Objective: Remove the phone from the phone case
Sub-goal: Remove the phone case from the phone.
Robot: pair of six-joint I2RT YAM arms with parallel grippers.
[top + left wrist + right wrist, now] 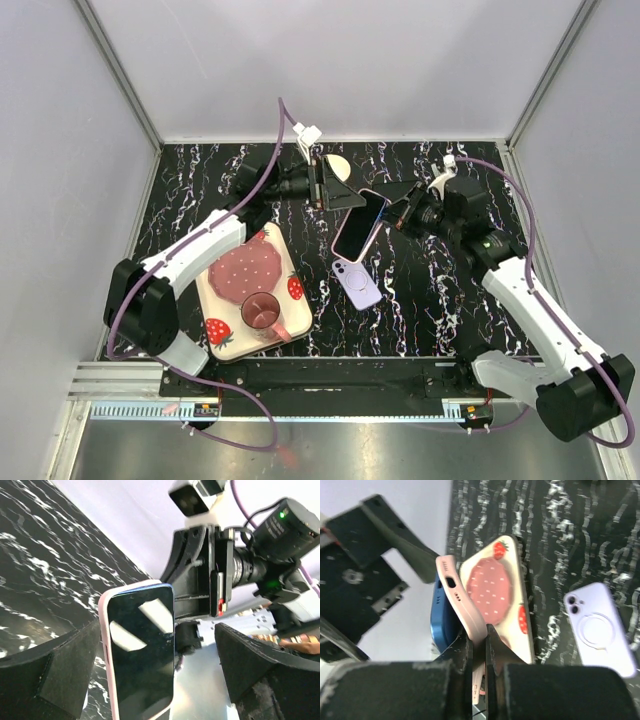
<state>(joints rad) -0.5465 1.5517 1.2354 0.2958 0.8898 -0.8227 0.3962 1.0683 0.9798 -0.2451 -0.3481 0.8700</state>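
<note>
A blue phone [441, 626] with a dark screen [142, 650] sits in a pink case [466, 606] and is held tilted above the table [358, 228]. My right gripper [479, 647] is shut on the case's lip, which bends away from the phone's blue edge; in the top view it [396, 213] is at the phone's right. My left gripper [155, 677] is open, with the phone's upper end between its fingers [47, 675], and none of them visibly clamps it. In the top view it [338, 196] is at the phone's far left corner.
A lilac phone case [357, 282] lies flat on the black marbled table [430, 300], just near of the held phone. A cream strawberry-print tray [250, 292] with a round maroon plate on it lies at the left. Both arms meet over the table's far middle.
</note>
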